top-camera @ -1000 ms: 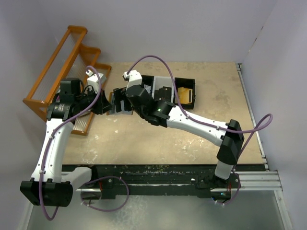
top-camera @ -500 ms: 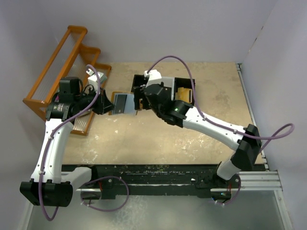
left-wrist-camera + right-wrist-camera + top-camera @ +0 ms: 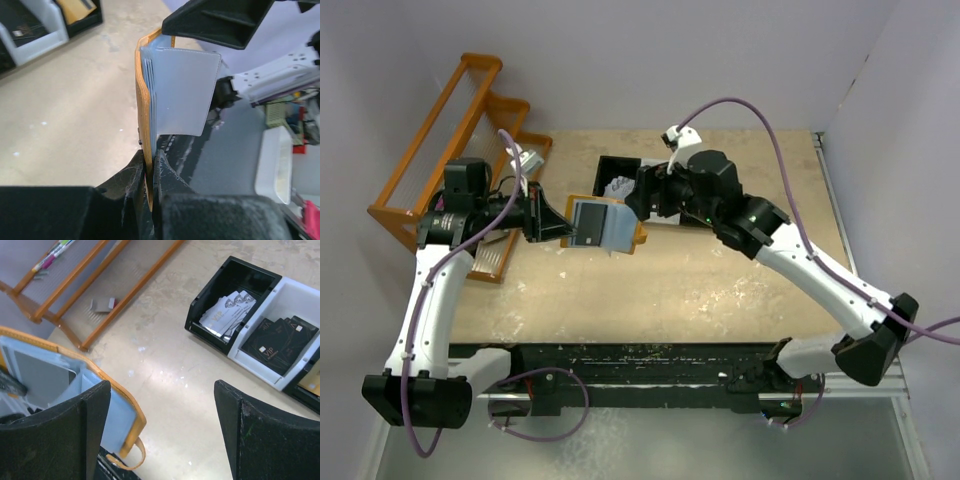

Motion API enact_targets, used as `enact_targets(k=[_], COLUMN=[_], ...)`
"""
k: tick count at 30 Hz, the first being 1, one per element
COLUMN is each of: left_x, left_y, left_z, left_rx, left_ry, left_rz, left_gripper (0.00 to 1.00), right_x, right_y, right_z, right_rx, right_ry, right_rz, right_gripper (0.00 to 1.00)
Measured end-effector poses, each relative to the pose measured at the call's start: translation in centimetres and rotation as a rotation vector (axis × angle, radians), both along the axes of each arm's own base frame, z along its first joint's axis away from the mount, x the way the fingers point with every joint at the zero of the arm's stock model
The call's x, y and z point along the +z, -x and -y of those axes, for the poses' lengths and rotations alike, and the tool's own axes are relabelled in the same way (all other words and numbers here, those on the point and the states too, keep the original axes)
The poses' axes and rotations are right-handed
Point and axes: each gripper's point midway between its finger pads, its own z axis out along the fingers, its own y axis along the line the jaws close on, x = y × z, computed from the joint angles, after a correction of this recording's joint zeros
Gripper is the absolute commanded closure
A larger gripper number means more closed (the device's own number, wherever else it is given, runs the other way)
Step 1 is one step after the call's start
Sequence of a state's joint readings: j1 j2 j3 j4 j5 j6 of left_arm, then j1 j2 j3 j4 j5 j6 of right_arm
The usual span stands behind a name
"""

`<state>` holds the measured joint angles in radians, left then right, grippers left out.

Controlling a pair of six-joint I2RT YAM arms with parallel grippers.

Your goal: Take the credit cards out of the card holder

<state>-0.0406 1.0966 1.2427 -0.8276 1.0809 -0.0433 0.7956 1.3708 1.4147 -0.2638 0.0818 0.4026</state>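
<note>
With the left claw [image 3: 150, 165] clamped on just one edge of the open card holder [image 3: 177, 92], held just beside the spread-apart right claw [image 3: 162, 395], tugging a snug credit card [image 3: 42, 375] could twist the holder loose.

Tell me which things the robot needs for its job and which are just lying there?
For the job: card holder, left gripper pinching it, open right gripper, cards lying in the tray.
Just lying about: orange wooden rack, small grey piece on it.
</note>
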Motion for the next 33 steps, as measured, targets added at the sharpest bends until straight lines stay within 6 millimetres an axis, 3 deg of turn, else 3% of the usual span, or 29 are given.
enact_targets(k=[6,10,16,19,21,23,26,29,33], left_x=[2.2,2.3,-0.4,-2.5,-3.9,-4.2,-4.5,-4.5,-4.5], left_y=[1.3,0.8,-2.5,-4.2,-5.3,-5.5,-5.7,-5.7,-6.0], left_z=[1.3,1.2,-0.9,-3.0,-4.9,-5.5,-6.1,-6.4,-7.0], left_rx=[-0.105,-0.090,0.111,0.226,0.309,0.330,0.350,0.362,0.391], left_ry=[0.137,0.132,-0.057,-0.195,-0.309,-0.340,-0.378,-0.392,-0.419], left_rz=[-0.065,-0.066,-0.024,-0.009,0.015,0.024,0.035,0.033,0.037], left_gripper=[1.00,1.00,1.00,1.00,1.00,1.00,1.00,1.00,1.00], right_x=[2.1,4.7,9.9,10.5,9.8,8.1,4.9,2.0,-0.5], right_y=[2.8,3.9,4.3,4.7,5.3,6.4,7.6,8.0,6.3], right_z=[1.8,2.4,0.9,-1.4,-3.9,-7.0,-10.2,-12.3,-13.6], right_rx=[0.090,0.110,0.149,0.190,0.225,0.282,0.336,0.323,0.170], right_ry=[0.023,-0.007,-0.151,-0.183,-0.188,-0.187,-0.172,-0.114,-0.018], right_rz=[0.048,0.084,0.158,0.161,0.151,0.118,0.077,0.072,0.098], right_gripper=[0.16,0.23,0.29,0.31,0.34,0.37,0.40,0.32,0.25])
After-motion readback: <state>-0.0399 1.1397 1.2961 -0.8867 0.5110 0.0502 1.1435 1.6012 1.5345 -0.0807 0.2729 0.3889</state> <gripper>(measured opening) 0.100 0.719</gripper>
